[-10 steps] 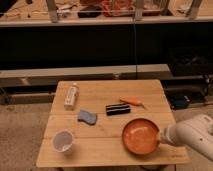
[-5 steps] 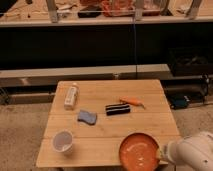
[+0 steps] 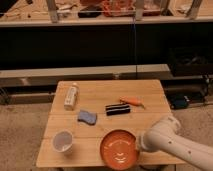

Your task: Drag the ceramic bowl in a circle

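The ceramic bowl (image 3: 119, 148) is wide, shallow and orange, with a glossy inside. It sits at the front edge of the wooden table (image 3: 145, 95), near the middle, and hangs a little over the edge. My white arm reaches in from the lower right. The gripper (image 3: 139, 143) is at the bowl's right rim, and its tip is hidden behind the arm's wrist.
A small white cup (image 3: 63, 141) stands at the front left. A blue sponge (image 3: 87, 117), a black bar (image 3: 117, 109), an orange carrot-like item (image 3: 132, 101) and a white bottle (image 3: 71, 96) lie farther back. Dark shelving stands behind the table.
The bowl has slid left and toward the front edge of the table, from the front right to near the front middle. My arm has moved left with it.
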Controlling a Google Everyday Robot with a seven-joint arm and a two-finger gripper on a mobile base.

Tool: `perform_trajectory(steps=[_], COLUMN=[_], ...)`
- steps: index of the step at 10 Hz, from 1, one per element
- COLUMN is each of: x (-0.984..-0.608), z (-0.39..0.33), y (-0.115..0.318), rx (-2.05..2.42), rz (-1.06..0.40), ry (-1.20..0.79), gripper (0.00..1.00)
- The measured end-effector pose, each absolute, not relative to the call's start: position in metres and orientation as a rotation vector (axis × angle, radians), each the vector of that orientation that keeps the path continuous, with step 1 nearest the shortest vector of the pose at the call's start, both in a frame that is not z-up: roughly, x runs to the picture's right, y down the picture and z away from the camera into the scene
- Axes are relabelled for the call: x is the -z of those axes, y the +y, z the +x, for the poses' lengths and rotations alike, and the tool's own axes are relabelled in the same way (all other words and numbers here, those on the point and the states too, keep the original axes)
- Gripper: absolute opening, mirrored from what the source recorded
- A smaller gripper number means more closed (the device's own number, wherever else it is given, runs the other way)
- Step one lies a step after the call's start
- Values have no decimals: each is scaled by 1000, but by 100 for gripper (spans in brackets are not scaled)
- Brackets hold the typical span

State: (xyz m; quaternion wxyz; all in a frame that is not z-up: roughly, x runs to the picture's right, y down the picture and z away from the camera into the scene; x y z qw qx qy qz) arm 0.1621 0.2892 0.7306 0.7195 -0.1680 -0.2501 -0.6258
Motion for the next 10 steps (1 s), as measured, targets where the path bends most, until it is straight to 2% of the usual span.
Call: perform_trajectory(steps=[3, 5, 7, 10], x=[-778, -794, -799, -785], z=[148, 158, 183, 247], y=[233, 207, 197, 201], rx=[1392, 1355, 1298, 1186], rz=[-313, -276, -262, -250], ry=[-554, -529, -501, -430], gripper=[0, 0, 0, 0])
